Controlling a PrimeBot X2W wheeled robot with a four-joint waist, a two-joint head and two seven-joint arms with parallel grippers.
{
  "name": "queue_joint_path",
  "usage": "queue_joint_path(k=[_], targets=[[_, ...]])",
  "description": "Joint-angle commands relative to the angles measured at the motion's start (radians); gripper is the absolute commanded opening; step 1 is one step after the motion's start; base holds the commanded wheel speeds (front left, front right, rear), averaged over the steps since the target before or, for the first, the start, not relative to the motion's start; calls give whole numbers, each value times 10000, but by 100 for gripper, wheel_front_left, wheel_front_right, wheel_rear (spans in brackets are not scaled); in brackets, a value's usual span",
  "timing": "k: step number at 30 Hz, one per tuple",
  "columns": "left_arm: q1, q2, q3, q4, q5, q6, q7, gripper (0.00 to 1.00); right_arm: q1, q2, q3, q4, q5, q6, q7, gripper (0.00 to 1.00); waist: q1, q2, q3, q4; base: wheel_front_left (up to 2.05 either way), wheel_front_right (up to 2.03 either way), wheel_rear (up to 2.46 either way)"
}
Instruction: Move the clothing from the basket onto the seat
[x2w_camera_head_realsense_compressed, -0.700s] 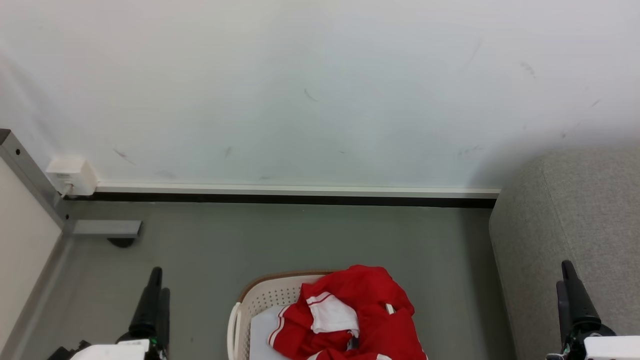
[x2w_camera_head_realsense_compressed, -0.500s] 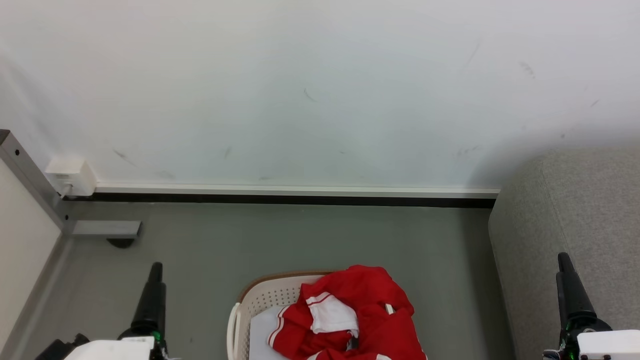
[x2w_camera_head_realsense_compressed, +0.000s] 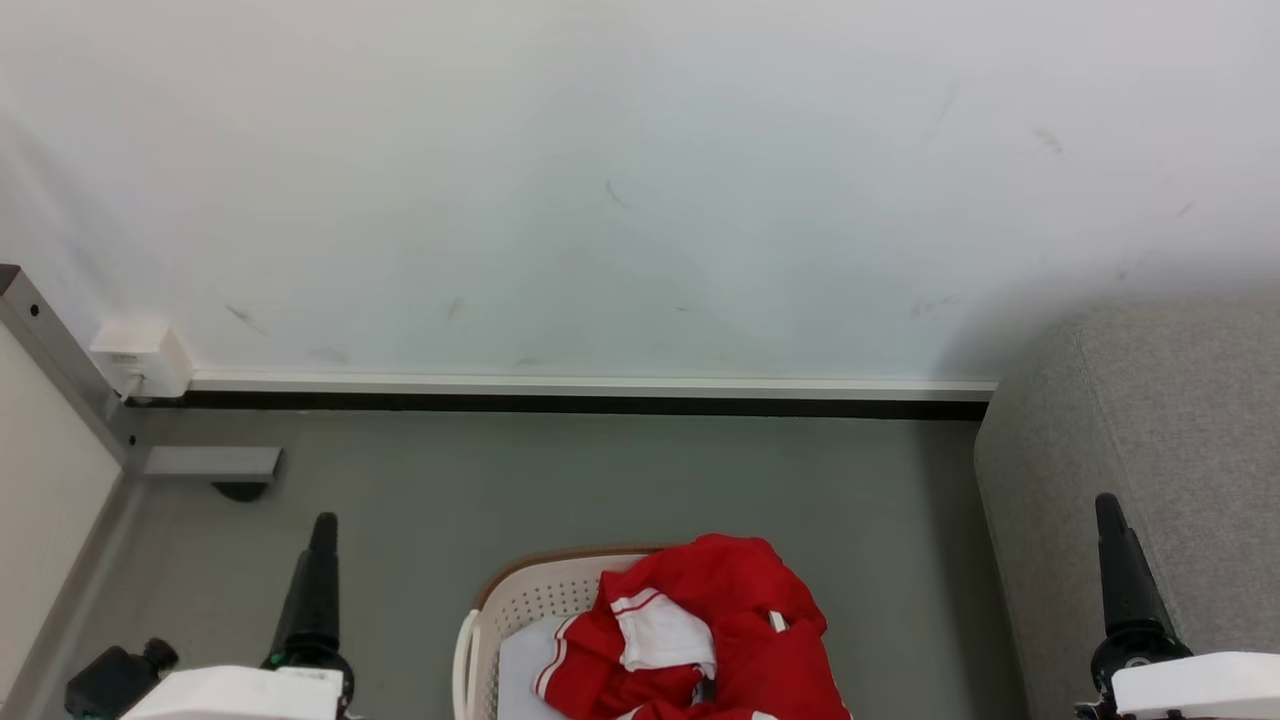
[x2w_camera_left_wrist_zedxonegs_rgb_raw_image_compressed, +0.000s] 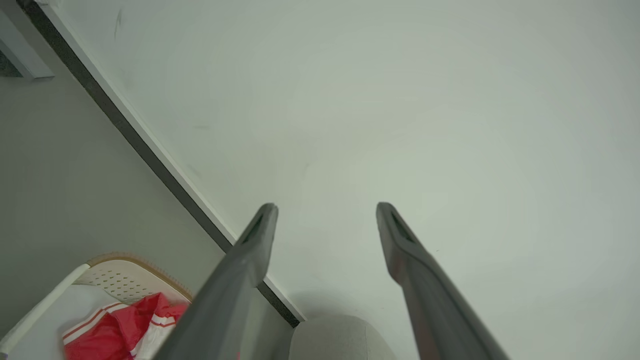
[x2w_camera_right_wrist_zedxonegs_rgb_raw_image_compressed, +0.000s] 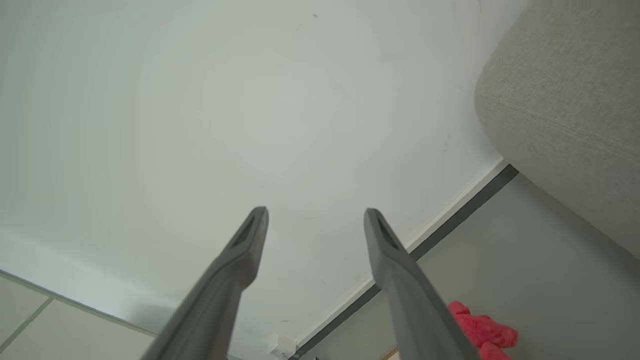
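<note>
Left gripper (x2w_camera_head_realsense_compressed: 322, 525) at 7 o'clock and right gripper (x2w_camera_head_realsense_compressed: 1106, 505) at 5 advance, jaws open, empty; clothing (x2w_camera_head_realsense_compressed: 740, 600) remains in basket (x2w_camera_head_realsense_compressed: 520, 600): grasp pending.

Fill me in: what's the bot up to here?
Laundry transfer, not yet begun. The red clothing lies heaped in the basket on the floor. The visible part of the grey seat, on the robot's right, has none on it. The left gripper and right gripper are both open and empty, one on either side of the basket, touching nothing.
</note>
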Motion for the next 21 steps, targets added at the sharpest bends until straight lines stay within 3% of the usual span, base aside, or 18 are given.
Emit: queue_joint_path(k=[1, 21], targets=[[-132, 100, -77, -175, 684, 49, -167, 100, -224, -153, 125, -245, -620, -6, -153, 100, 0, 0, -15, 1, 0, 0, 0], [9, 219, -711, -150, 4844, 776, -786, 100, -109, -264, 557, 66, -4456, -9, -770, 100, 0, 0, -138, 9, 0, 0, 0]])
